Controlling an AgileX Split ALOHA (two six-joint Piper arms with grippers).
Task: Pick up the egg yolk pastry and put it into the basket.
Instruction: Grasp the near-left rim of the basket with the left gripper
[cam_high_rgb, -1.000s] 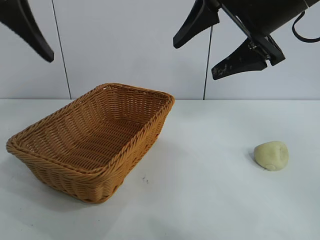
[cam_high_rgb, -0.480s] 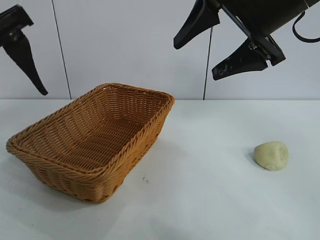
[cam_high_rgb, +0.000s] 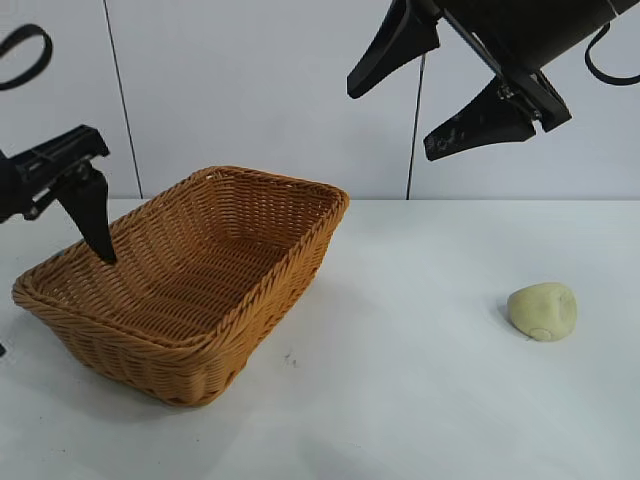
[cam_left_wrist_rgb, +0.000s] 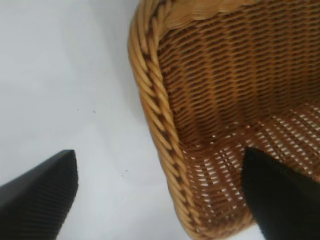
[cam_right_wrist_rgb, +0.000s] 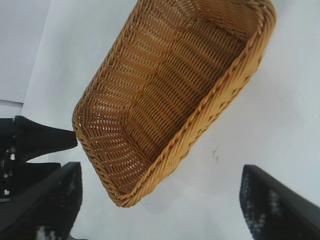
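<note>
egg yolk pastry (cam_high_rgb: 542, 310) sits alone on the white surface (cam_high_rgb: 420, 400) at the right, resting tilted with a faint crease on its near side. nothing touches it. it shows only in the exterior view; neither wrist view catches it.

basket (cam_high_rgb: 190, 275) stands well apart to the left of the pastry, set at an angle, one short end near and left, the other far and toward the middle. its inside is bare weave, though the near wall hides part of the bottom in the exterior view.

left gripper (cam_high_rgb: 45, 215) is at the basket's left short end, pointing steeply down, jaws wide. one finger (cam_high_rgb: 90, 212) shows dark in front of the basket's left rim; the other is mostly cut off at the frame edge. in the left wrist view the braided rim (cam_left_wrist_rgb: 160, 125) runs between the two fingertips, one over the surface outside, one over the basket's inside. whether either tip touches the wicker cannot be told.

right gripper (cam_high_rgb: 435, 95) hangs high above the surface, past the basket's far end, jaws wide, holding nothing. its arm is cut off at the top edge.
</note>
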